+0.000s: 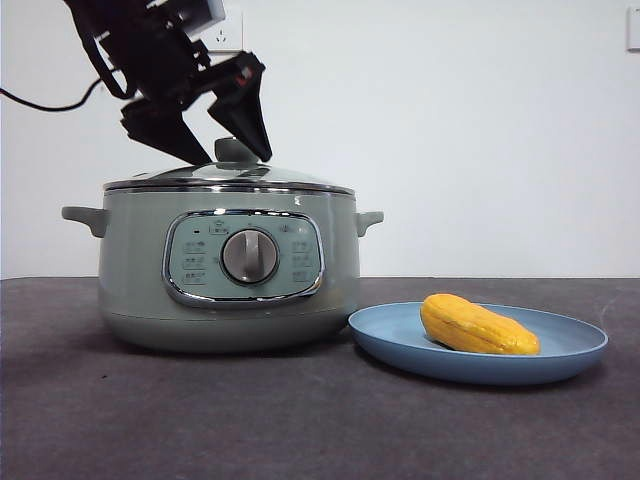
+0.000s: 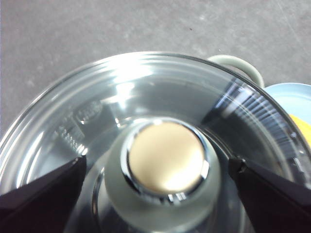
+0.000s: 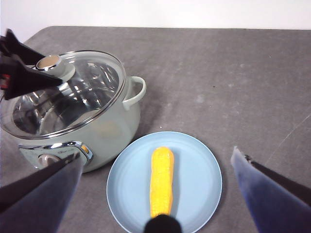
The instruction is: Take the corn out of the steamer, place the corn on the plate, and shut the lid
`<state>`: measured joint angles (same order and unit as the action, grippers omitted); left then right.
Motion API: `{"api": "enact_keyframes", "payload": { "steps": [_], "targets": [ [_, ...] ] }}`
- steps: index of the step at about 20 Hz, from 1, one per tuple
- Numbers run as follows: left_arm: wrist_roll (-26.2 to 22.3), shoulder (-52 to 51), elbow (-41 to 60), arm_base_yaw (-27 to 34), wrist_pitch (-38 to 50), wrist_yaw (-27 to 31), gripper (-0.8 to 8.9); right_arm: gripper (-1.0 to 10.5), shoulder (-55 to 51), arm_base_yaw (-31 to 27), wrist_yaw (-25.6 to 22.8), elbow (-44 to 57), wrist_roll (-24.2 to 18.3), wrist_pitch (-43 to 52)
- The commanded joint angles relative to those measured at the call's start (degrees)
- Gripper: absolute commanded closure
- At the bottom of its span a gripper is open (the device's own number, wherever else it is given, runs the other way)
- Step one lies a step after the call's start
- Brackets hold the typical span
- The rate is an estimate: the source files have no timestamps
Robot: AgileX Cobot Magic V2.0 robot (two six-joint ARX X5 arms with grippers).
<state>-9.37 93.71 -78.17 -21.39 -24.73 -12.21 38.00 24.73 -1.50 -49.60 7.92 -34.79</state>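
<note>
Straddling the knob [image 2: 165, 167] of the lid [image 1: 228, 178], the left gripper [image 1: 228, 150] stands wide, jaws clear of it. Directly below, the lid sits on the steamer [image 1: 230, 265]. Beneath the wide right gripper [image 3: 155, 194], the corn [image 3: 162, 180] lies on the plate [image 3: 194, 194].

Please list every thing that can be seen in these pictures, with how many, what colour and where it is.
steamer: one, pale sage green, on the table beside the plate.
lid: one, clear glass with a chrome rim and a pale green knob, resting on the steamer.
plate: one, light blue, on the table next to the steamer.
corn: one, yellow-orange, lying on the plate.
table: one, dark grey, under everything.
wall socket: one, white, on the wall behind the steamer.
left gripper: black, open, one jaw on each side of the lid's knob.
right gripper: black, open, high above the plate.
</note>
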Motion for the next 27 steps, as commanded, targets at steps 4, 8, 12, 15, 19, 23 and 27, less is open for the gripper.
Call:
{"api": "enact_keyframes", "payload": {
  "steps": [4,8,12,15,19,23,27],
  "targets": [
    [0.3,-7.7,0.4,0.1,-2.4,-0.1,3.19,3.5,0.0,0.1,0.2,0.1,-0.1,0.0],
    [0.4,-15.0,0.4,0.1,-8.6,-0.1,3.19,3.5,0.0,0.1,3.8,0.1,-0.9,-1.4],
    [0.8,-22.3,0.4,0.1,-16.9,-0.4,3.20,3.5,0.0,0.1,9.2,0.1,-1.8,-4.2],
    [0.9,-27.3,0.4,0.1,-22.8,-0.5,3.20,3.5,0.0,0.1,12.9,0.1,-2.4,-6.6],
    [2.3,-32.6,0.4,0.1,-29.2,-1.7,3.20,3.5,0.0,0.1,15.1,0.1,-2.4,-9.7],
    [2.3,-35.2,0.4,0.1,-33.3,-3.1,3.83,4.1,0.0,0.1,15.1,0.1,-2.4,-12.0],
    [2.3,-35.7,0.4,0.1,-37.1,-3.3,7.40,7.4,0.0,0.1,15.1,0.1,-2.4,-12.9]
  ]
}}
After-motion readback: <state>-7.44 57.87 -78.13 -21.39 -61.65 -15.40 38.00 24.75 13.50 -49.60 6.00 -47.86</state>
